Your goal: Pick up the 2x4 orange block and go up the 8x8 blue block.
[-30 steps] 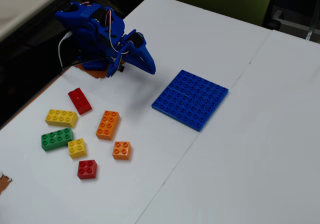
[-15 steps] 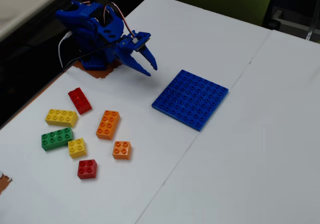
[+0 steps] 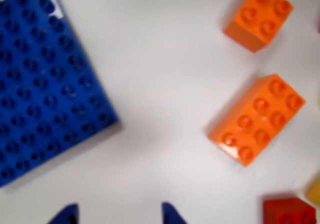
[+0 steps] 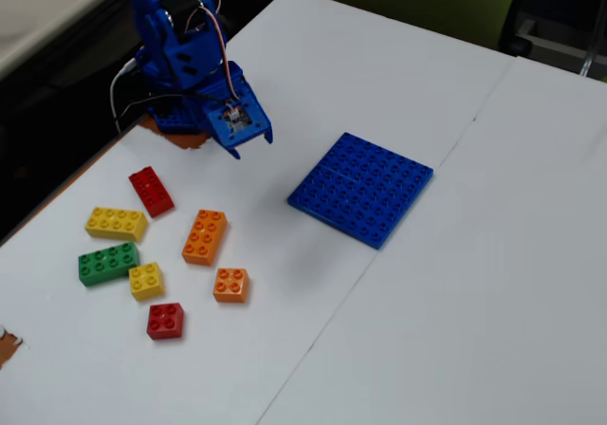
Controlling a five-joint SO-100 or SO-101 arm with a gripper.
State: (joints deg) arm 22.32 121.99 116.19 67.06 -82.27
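Orange oblong eight-stud plastic brick point(image 4: 205, 236): lies untouched on the white bench point(image 4: 455, 283), well left of the flat blue studded baseplate point(image 4: 361, 188) in the fixed view. My blue hand point(image 4: 248, 144) hovers open, empty. Step: approach. Next, I judge: descend, straddle brick.

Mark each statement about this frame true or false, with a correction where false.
1. The hand holds the 2x4 orange block. False: the block lies on the table, and the hand is apart from it.
2. The 8x8 blue block has no bricks on it. True.
3. In the fixed view, a small orange 2x2 brick lies near the 2x4 orange block. True.
4. The hand's fingers are closed. False: the wrist view shows a gap between them.
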